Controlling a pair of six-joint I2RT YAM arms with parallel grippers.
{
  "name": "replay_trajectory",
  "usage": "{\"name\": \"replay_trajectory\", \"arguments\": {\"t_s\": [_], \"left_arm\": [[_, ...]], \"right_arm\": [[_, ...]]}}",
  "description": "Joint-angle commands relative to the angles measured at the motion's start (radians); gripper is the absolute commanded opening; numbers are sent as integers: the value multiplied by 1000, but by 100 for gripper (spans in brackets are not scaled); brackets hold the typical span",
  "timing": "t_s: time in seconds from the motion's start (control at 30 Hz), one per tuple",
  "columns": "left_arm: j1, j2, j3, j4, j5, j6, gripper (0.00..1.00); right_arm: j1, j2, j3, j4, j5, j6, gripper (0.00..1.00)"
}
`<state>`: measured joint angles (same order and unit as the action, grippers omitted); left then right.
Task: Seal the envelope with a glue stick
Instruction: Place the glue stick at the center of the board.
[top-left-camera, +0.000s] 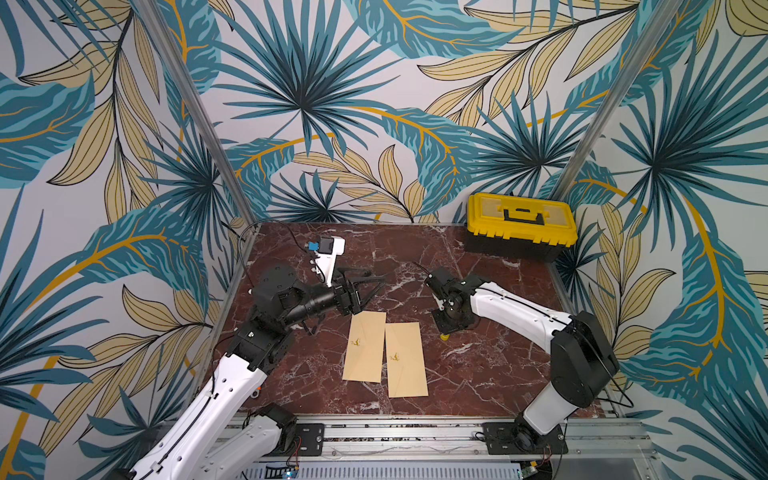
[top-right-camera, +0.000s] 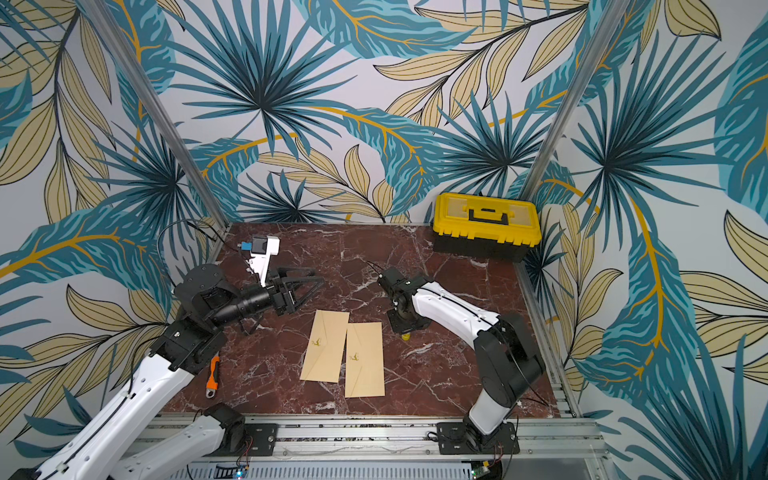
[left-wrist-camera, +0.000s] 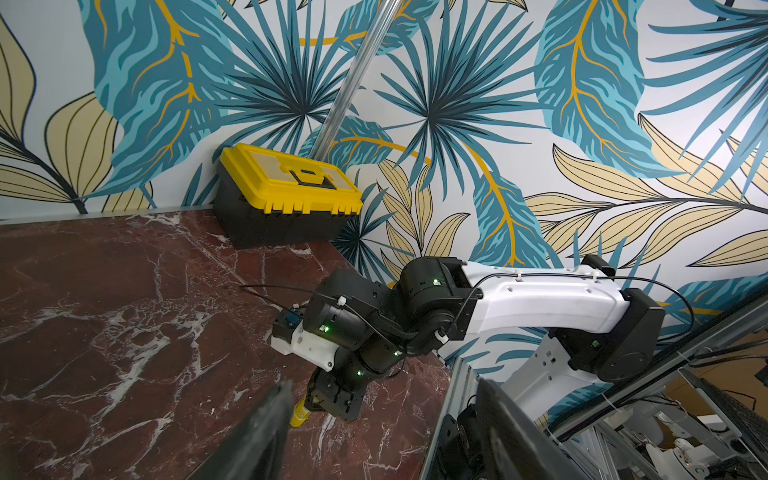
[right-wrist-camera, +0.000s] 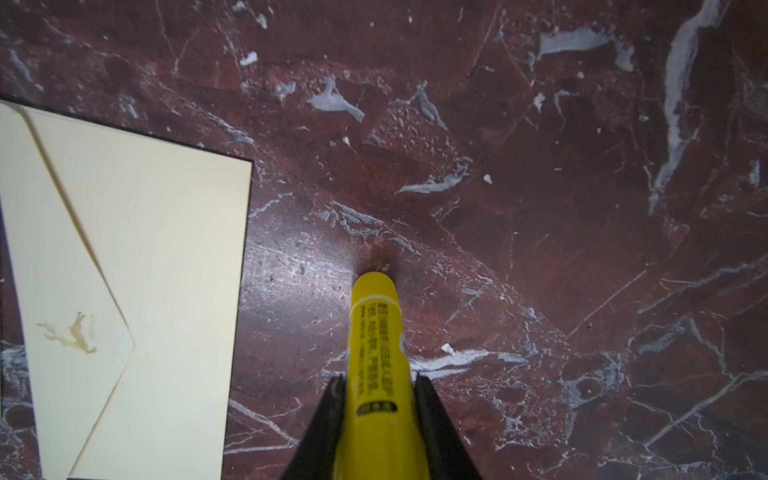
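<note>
The right tool (right-wrist-camera: 379, 375) clamps the yellow cylindrical glue stick (right-wrist-camera: 374, 324); left tool (top-left-camera: 376, 278) gapes.

Both top views hang high over the near edge of the marble table (top-left-camera: 395, 249), looking down toward the back wall, far enough out to catch the whole tabletop plus the yellow toolbox (top-left-camera: 521, 224). Left wrist cam sits well up, facing sideways across the table at the right arm (left-wrist-camera: 540, 299) and that same toolbox, so it overlaps the top views there. Right wrist cam points nearly straight down, really close: just the glue stick (right-wrist-camera: 376, 345), marble and part of an envelope (right-wrist-camera: 166, 249) the top views show too.
</note>
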<state>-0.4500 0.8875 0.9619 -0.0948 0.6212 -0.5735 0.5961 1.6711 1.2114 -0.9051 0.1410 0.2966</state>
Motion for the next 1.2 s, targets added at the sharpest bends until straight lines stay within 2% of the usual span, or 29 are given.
{"name": "replay_trajectory", "arguments": {"t_s": [0.0, 0.37, 0.7, 1.0, 1.17], "left_arm": [[6, -1, -5, 13, 8, 7, 73], [6, -1, -1, 10, 13, 4, 73], [5, 6, -2, 10, 16, 4, 73], [6, 10, 0, 4, 21, 6, 73], [6, 10, 0, 6, 18, 6, 73]], "right_arm": [[-2, 19, -38, 14, 5, 18, 0], [-6, 70, -64, 32, -12, 29, 0], [-11, 100, -172, 98, -44, 66, 0], [-12, 107, -162, 90, -32, 71, 0], [-12, 45, -129, 103, 17, 89, 0]]}}
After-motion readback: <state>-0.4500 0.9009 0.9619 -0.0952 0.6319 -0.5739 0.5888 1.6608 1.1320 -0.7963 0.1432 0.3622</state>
